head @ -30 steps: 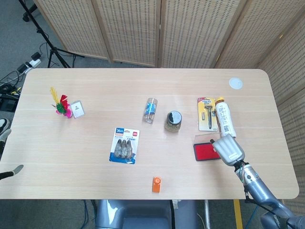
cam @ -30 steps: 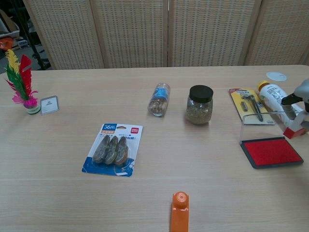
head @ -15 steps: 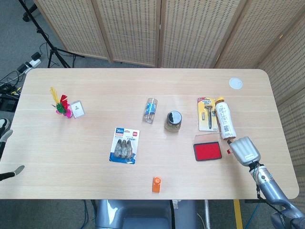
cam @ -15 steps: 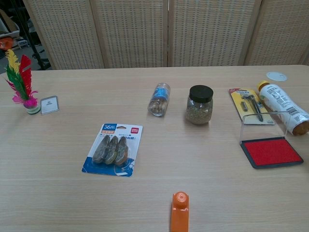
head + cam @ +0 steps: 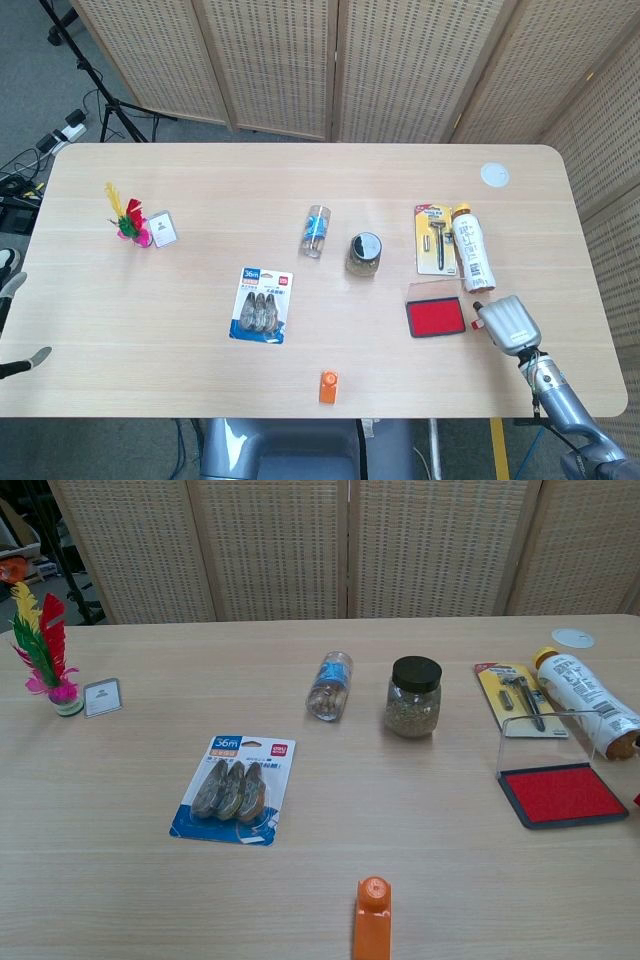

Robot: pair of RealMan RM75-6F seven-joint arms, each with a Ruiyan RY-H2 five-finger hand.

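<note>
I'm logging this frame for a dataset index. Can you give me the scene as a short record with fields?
setting: light wooden table before woven folding screens
right hand: right hand near the table's right edge, just right of the red ink pad; small red-and-white object held
left hand: two grey-tipped fingers at the head view's left edge; spread open
ink pad: clear lid standing open
right group: white bottle lying down, carded razor
centre: dark-lidded jar, small clear bottle, correction tape pack
front: orange object
left: feather shuttlecock, small card
</note>
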